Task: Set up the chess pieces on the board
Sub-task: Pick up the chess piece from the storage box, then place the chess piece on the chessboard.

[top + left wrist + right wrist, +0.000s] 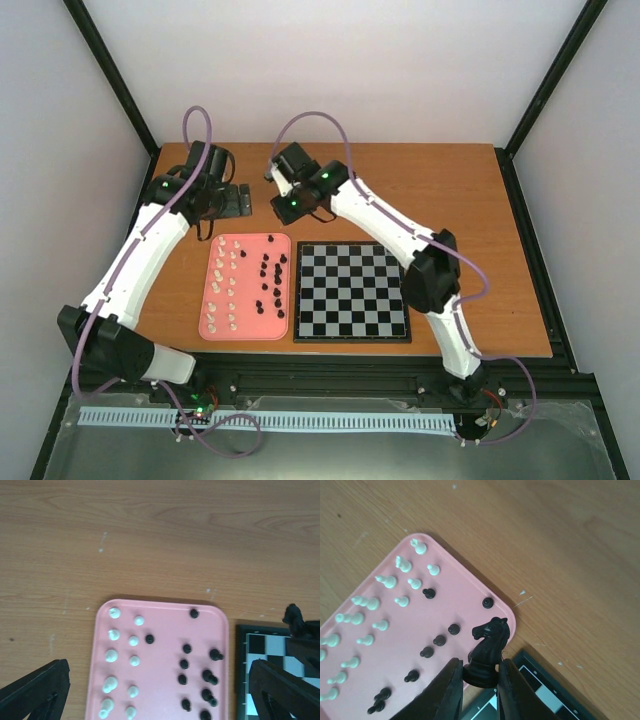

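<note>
The board (352, 290) lies flat right of the pink tray (245, 337) and carries no pieces. White pieces (228, 285) fill the tray's left half and black pieces (272, 280) its right half. My right gripper (480, 672) is shut on the base of a black knight (490, 640), held on its side in the air over the tray's far right corner (507, 617), next to the board's corner (545, 690). In the top view the right gripper (288, 212) hangs beyond the tray. My left gripper (159, 666) is wide open and empty above the table just beyond the tray (160, 625). The knight also shows in the left wrist view (294, 617).
The wooden table (450, 190) is enclosed by white walls and black frame posts (545, 90). An aluminium rail (330, 380) runs along the near edge by the arm bases. Both wrists hang close together behind the tray.
</note>
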